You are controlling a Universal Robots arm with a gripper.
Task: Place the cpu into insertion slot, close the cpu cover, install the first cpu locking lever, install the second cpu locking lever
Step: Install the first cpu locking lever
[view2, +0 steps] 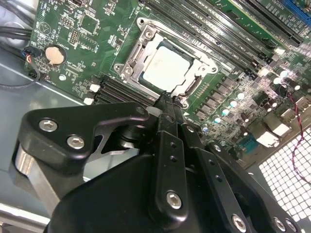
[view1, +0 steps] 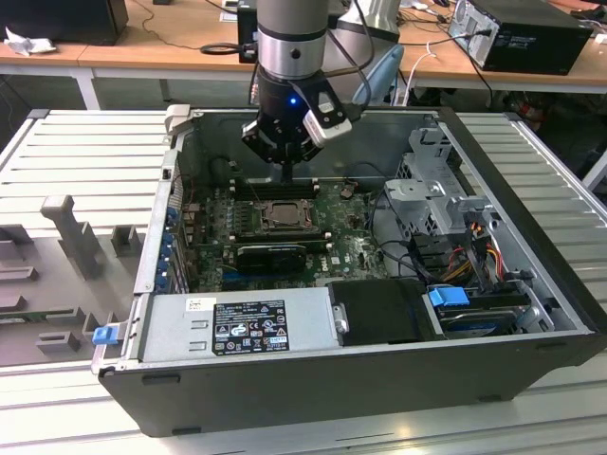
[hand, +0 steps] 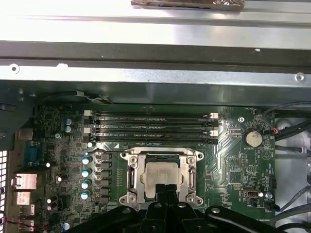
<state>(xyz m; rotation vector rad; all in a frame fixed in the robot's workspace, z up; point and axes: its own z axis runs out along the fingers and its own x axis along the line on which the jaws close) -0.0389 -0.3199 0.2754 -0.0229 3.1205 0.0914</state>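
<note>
Hand: the hand [view2: 167, 102] comes straight down into the open case [view1: 531, 190] with its fingers pressed together and nothing between them. The tip is over one edge of the cover [view2: 138, 48]. Whether it touches cannot be told.
Cpu: the cpu [view2: 167, 68] lies flat in the slot [view1: 258, 220], just past the fingertips, pale through the cover's window.
Cover: it is down flat and frames the chip. The shut fingers look set to push, not to grip.
Lever: a thin lever [hand: 109, 151] runs beside the cover. Whether it is latched cannot be told.
Edges: the memory slots [hand: 150, 128] lie just beyond the cover from the hand, and a black card [view1: 272, 256] lies near on the opposite side.
Room: the case walls stand well apart from the hand, and the top is open. The case sits on a ribbed bench [view1: 76, 152].
</note>
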